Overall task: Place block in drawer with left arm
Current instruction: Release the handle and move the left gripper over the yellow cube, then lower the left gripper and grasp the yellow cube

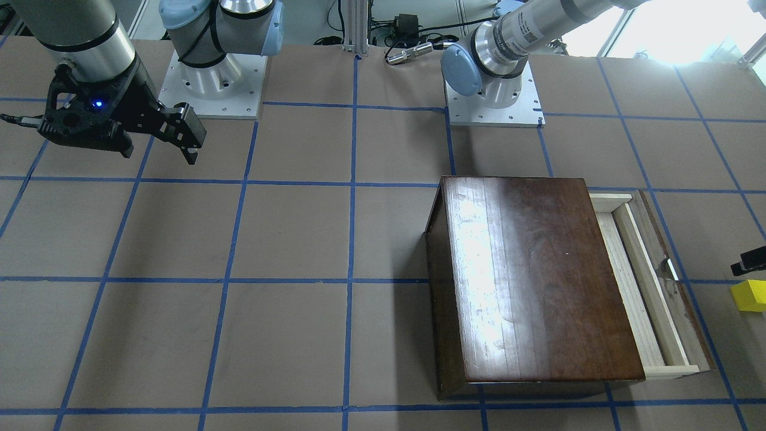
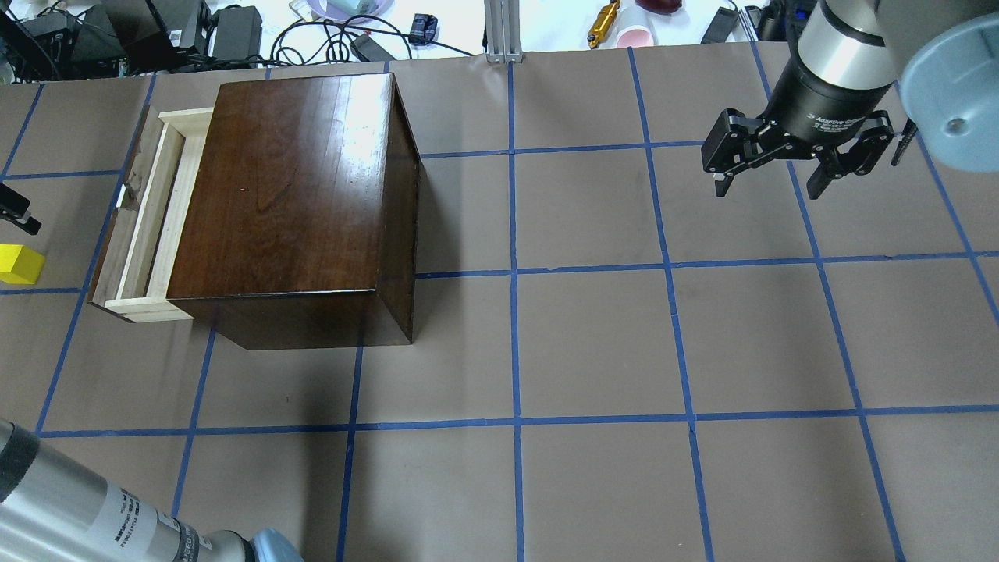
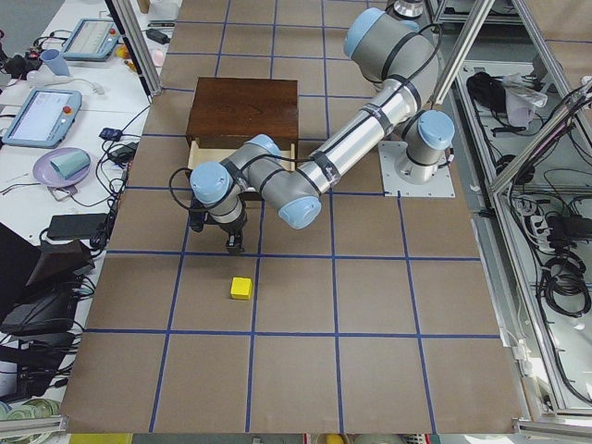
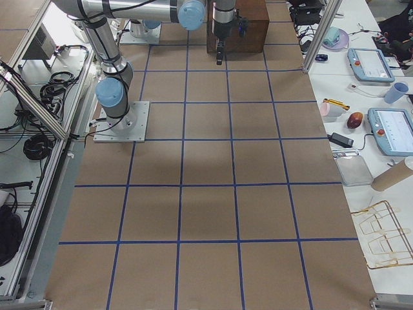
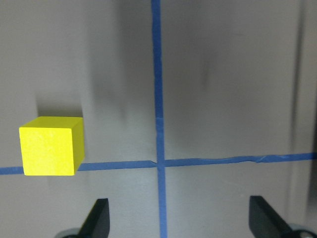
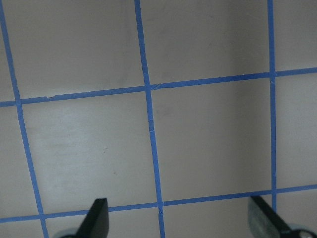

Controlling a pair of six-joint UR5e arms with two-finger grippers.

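The yellow block (image 5: 49, 146) lies on the brown table paper, to the left of my left gripper's (image 5: 181, 223) open, empty fingertips (image 5: 99, 218). It also shows in the overhead view (image 2: 19, 264), the front view (image 1: 749, 295) and the left view (image 3: 241, 288). The left gripper (image 3: 231, 242) hovers between the block and the drawer. The drawer (image 2: 144, 218) is pulled partly out of the dark wooden box (image 2: 289, 187) and looks empty. My right gripper (image 2: 769, 183) is open and empty, far off over the table.
Blue tape lines grid the table paper. The arm bases (image 1: 212, 90) stand at the robot's side. Cables and gear (image 2: 234, 31) lie beyond the far table edge. The box (image 1: 538, 275) is the one tall obstacle.
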